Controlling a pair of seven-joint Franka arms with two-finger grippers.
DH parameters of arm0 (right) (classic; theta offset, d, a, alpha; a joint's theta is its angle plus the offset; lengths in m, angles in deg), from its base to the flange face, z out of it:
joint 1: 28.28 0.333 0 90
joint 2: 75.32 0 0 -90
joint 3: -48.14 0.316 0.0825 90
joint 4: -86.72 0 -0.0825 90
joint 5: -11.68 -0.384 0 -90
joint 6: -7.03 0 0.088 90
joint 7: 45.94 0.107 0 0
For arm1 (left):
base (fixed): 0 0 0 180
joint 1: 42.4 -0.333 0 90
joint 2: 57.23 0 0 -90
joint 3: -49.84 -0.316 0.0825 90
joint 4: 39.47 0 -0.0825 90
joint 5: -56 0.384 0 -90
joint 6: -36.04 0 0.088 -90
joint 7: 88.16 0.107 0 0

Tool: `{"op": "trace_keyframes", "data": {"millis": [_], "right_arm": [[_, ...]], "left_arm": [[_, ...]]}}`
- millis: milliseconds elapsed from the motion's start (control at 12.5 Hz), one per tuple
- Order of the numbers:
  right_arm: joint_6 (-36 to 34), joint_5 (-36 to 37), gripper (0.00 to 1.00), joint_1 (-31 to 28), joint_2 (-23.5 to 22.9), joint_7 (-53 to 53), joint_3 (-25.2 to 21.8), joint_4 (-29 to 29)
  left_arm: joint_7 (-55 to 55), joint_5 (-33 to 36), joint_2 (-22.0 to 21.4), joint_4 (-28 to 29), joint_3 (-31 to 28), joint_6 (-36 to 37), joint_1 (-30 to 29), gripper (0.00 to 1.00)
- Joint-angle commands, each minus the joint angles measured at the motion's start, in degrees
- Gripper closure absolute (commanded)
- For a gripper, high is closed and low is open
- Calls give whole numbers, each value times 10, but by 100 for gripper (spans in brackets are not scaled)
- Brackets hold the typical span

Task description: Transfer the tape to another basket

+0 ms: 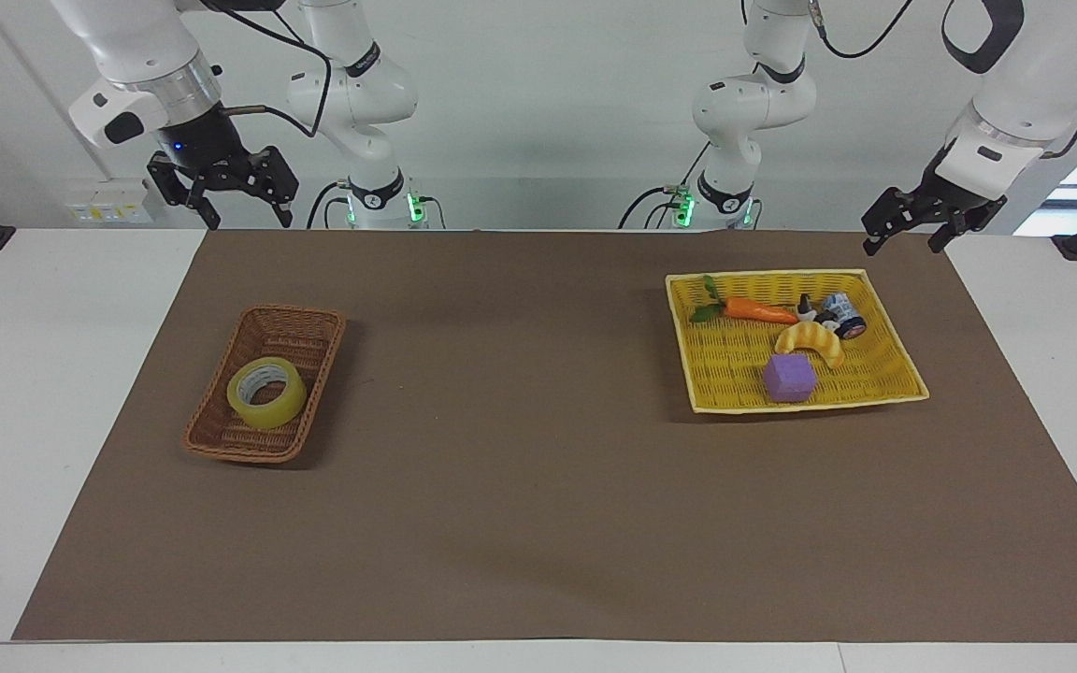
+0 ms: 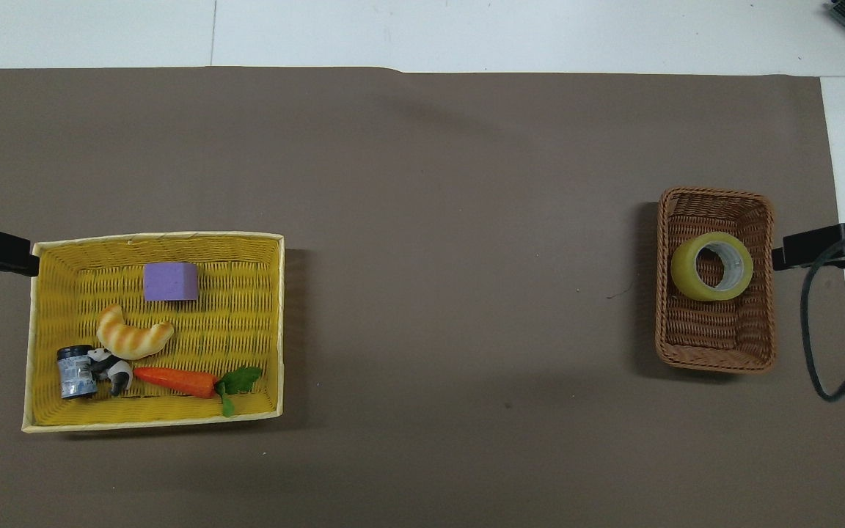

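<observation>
The tape [image 1: 266, 393], a yellow translucent roll with a pale grey core, lies flat in the brown wicker basket [image 1: 221, 447] at the right arm's end of the table. It also shows in the overhead view [image 2: 711, 266], in the half of the basket [image 2: 716, 363] farther from the robots. My right gripper [image 1: 247, 217] is open and empty, raised over the right arm's end of the brown mat; only its tip [image 2: 796, 253] shows from above, beside the basket. My left gripper [image 1: 903, 245] waits open and empty over the mat at the left arm's end.
A wide yellow woven tray [image 1: 716, 404] stands at the left arm's end. It holds a toy carrot [image 1: 758, 310], a striped croissant toy [image 1: 814, 341], a purple block [image 1: 789, 379], a small jar [image 1: 845, 313] and a panda figure [image 2: 111, 365].
</observation>
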Motion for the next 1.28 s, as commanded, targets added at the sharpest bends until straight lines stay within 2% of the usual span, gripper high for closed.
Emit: {"op": "trace_keyframes", "data": {"millis": [0,1197], "right_arm": [[12,16,0,-6,11,-15,4,-17],[20,19,0,-5,11,-26,4,-18]], "left_arm": [[6,11,-14,18,3,-12,-7,0],[6,11,-14,18,3,-12,-6,0]]}}
